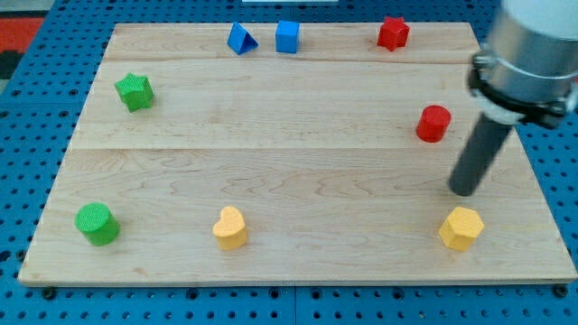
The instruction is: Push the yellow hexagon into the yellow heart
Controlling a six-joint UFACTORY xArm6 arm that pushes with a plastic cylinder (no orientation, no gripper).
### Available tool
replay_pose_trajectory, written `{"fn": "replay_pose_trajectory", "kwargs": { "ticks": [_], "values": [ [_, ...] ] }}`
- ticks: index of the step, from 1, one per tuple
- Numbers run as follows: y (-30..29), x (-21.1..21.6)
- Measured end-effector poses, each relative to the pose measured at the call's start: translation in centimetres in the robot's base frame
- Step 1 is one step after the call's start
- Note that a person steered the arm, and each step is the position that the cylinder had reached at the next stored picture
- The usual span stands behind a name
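The yellow hexagon (461, 227) lies near the view's bottom right of the wooden board. The yellow heart (230, 227) lies at the bottom, left of centre, far from the hexagon. My tip (463, 190) is just above the hexagon in the view, a small gap away, not touching it. The rod rises from the tip up and to the right to the arm's grey body (533, 45).
A red cylinder (433, 123) stands left of the rod. A red star (393, 32), a blue cube (287, 37) and a blue triangle (240, 40) line the top edge. A green star (135, 91) and a green cylinder (97, 223) sit at the left.
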State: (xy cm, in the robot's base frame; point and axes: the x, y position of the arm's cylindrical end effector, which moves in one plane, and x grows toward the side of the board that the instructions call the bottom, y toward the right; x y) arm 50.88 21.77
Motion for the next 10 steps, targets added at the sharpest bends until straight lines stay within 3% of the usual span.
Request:
{"fn": "replay_pose_trajectory", "kwargs": {
  "ticks": [2,6,7,9,10],
  "values": [
    [5.3,4.3],
    [-12.9,6.8],
    [-11.9,4.6],
    [-21.2,2.5],
    [-23.0,2.4]
  ]
}}
